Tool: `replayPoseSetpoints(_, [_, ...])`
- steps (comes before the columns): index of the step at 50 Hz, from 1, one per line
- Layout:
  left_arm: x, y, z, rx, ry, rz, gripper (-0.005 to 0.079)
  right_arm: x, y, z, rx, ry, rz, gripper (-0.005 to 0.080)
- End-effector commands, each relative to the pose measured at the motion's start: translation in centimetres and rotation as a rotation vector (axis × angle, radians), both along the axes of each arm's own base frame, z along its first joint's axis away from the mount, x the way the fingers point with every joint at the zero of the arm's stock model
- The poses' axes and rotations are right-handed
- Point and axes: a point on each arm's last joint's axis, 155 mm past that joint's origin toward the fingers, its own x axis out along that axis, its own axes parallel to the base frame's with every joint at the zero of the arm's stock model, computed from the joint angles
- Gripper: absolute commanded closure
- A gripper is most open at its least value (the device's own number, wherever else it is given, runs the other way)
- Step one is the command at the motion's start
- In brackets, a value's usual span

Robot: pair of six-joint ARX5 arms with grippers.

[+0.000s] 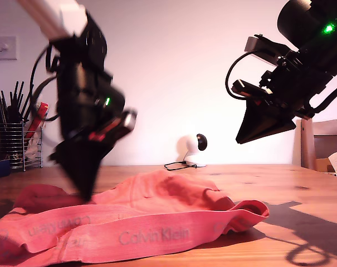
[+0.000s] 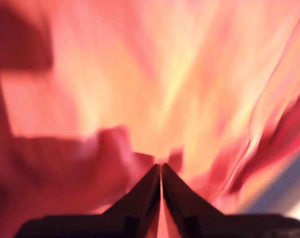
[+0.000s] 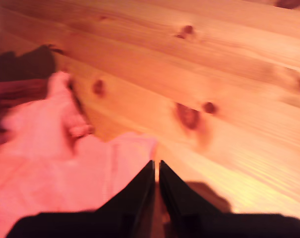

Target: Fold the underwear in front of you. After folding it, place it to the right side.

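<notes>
Underwear (image 1: 135, 219) on wooden table (image 1: 302, 194), white wall (image 1: 174, 67).

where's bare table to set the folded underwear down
Bare wood lies at the exterior view's right, between the underwear, the chair and the white camera. The exterior view's left is crowded: cloth, my first claw and the utensil rack.

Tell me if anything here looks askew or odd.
The underwear lies bunched and rumpled on the table, its waistband twisted in a loop rather than flat. My first gripper presses into the cloth, jaws together; my second gripper hangs clear above. Nothing looks spilled or damaged.
</notes>
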Motion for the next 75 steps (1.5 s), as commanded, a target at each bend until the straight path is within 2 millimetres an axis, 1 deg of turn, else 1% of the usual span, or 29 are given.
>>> replayPoseSetpoints(1, [1.5,-1.2,-0.1,-0.044,-0.051,0.039,0.0765,0.0,0.4,-0.7,0.013,0.019,0.018,0.0765])
replayPoseSetpoints(4, [3.0,-2.5,0.1,-0.099,-0.104,0.064,0.0765,-0.2,0.7,-1.1,0.021,0.034,0.028,0.0765])
replayPoseSetpoints(7, [4.1,-3.6,0.3,-0.143,-0.144,0.073,0.0765,-0.3,0.8,-1.7,0.025,0.055,0.033,0.0765])
replayPoseSetpoints(12, [5.2,-4.9,0.6,-0.194,-0.193,0.068,0.0765,-0.4,1.0,-3.1,0.035,0.099,0.029,0.0765])
replayPoseSetpoints(19, [6.2,-6.2,0.6,-0.226,-0.243,0.063,0.0765,-0.1,1.4,-3.8,0.049,0.126,0.03,0.0765])
replayPoseSetpoints(24, [6.2,-7.1,0.2,-0.235,-0.242,0.064,0.0765,0.3,1.8,-3.7,0.067,0.139,0.029,0.0765])
replayPoseSetpoints(26, [5.8,-7.5,-0.1,-0.238,-0.23,0.058,0.0765,0.4,1.8,-3.8,0.072,0.149,0.03,0.0765])
replayPoseSetpoints(35, [3.7,-9.1,-1.7,-0.244,-0.162,0.018,0.0765,1.3,2.1,-3.0,0.075,0.149,0.031,0.0765])
replayPoseSetpoints(42, [1.7,-9.8,-2.9,-0.221,-0.106,-0.016,0.0765,1.5,1.6,-2.9,0.07,0.153,0.023,0.0765])
replayPoseSetpoints(51, [-0.1,-11.0,-3.2,-0.215,-0.08,-0.061,0.0765,1.1,0.5,-3.8,0.054,0.198,0.007,0.0765])
replayPoseSetpoints(55, [-1.3,-11.3,-3.1,-0.214,-0.053,-0.091,0.0765,1.1,0.2,-3.9,0.05,0.203,0.006,0.0765])
replayPoseSetpoints(59, [-2.6,-11.3,-3.2,-0.2,-0.026,-0.131,0.0765,0.5,0.3,-4.1,0.054,0.223,0.026,0.0765])
replayPoseSetpoints(65, [-4.3,-11.2,-3.1,-0.194,0.01,-0.193,0.0765,-1.2,1.1,-4.3,0.081,0.275,0.099,0.0765])
replayPoseSetpoints(71, [-4.9,-11.3,-3.1,-0.194,0.013,-0.231,0.0765,-3.7,2.0,-4.4,0.109,0.339,0.198,0.0763])
replayPoseSetpoints(72, [-5.0,-11.4,-3.1,-0.195,0.012,-0.233,0.0765,-3.8,2.1,-4.4,0.109,0.339,0.208,0.0759])
replayPoseSetpoints(75, [-5.1,-11.4,-3.1,-0.198,0.011,-0.248,0.0765,-4.7,2.1,-4.8,0.091,0.359,0.235,0.0714])
